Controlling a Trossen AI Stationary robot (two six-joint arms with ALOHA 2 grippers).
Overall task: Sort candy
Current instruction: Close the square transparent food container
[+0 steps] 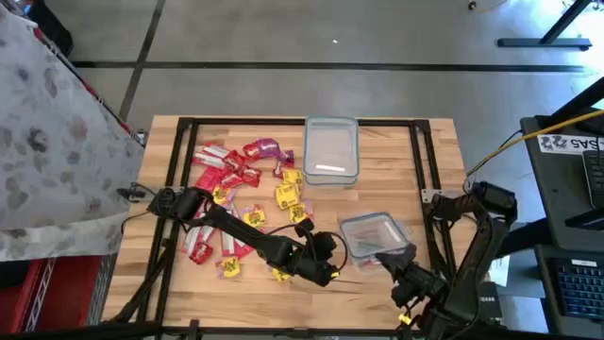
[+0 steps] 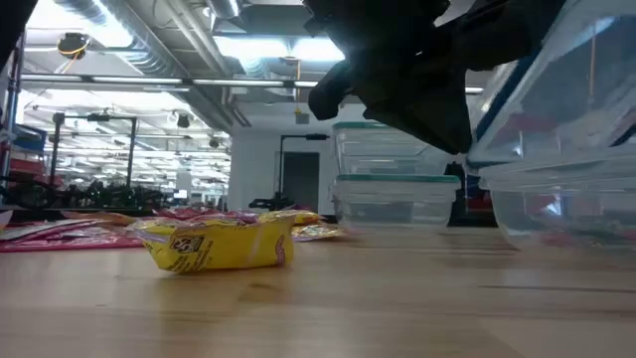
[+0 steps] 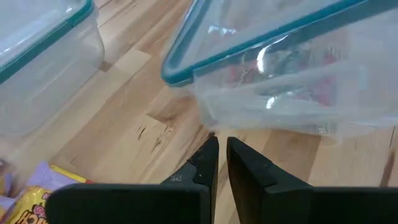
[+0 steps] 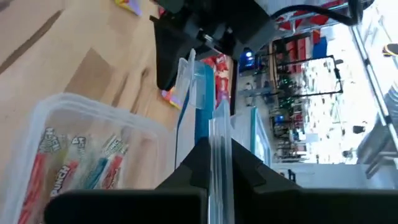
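Observation:
Many small wrapped candy packets [image 1: 241,189], red, yellow and purple, lie loose on the left half of the wooden table; one yellow packet [image 2: 219,244] lies near the front. An open clear tub holds a few packets and sits flat, with my right gripper [image 1: 389,262] shut on its tilted, teal-edged lid. My left gripper [image 1: 336,259] hangs just left of that tub, above the table, its fingers [image 3: 205,165] slightly open with nothing between them. A second clear tub [image 1: 331,151] stands at the far middle. My right gripper pinches the lid's teal edge [image 4: 205,93] between its two fingers, one on the inner side and one on the outer side. It comes from the table's near right side. The tub [image 3: 292,81] sits flat on the table; its lid is tilted.
Black frame rails [image 1: 179,170] run along the table's left, far and right sides. Bare wood shows in front of the open tub and at the near middle [image 1: 311,302]. A desk with a keyboard [image 1: 576,283] stands beyond the right edge, and a patterned cloth [image 1: 47,123] beyond the left.

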